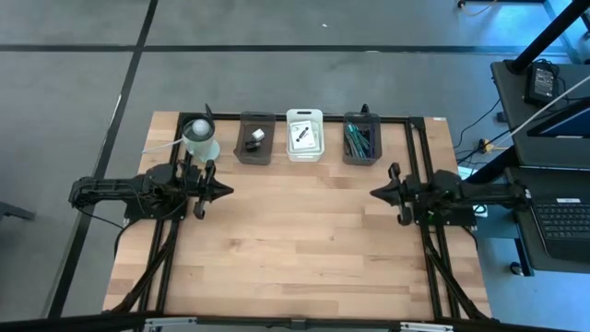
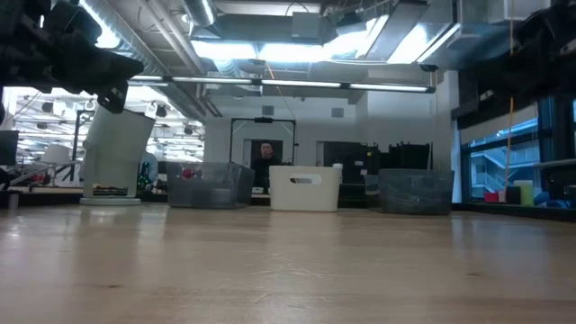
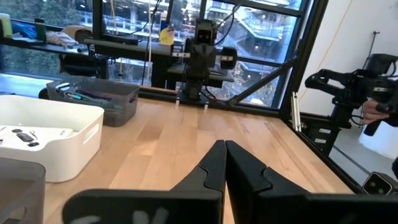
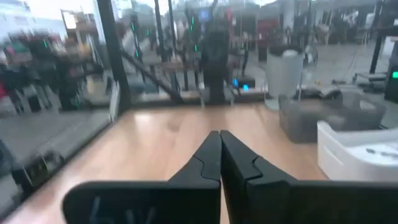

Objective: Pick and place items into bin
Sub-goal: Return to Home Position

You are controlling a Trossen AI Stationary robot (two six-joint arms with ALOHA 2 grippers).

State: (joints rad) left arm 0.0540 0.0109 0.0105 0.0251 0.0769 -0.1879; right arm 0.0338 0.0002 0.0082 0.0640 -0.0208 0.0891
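My left gripper (image 1: 227,192) hangs over the left side of the pale wooden table (image 1: 295,249), fingers pressed together and holding nothing. My right gripper (image 1: 373,193) faces it, likewise closed and empty. At the far edge, white square packets (image 1: 303,136) lie in the white plastic bin (image 1: 304,158), and teal ties (image 1: 358,140) lie in the dark grey bin (image 1: 361,162) beside it.

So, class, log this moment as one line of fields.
left end effector: shut, empty, left side | right end effector: shut, empty, right side | white bin: marked white packet inside
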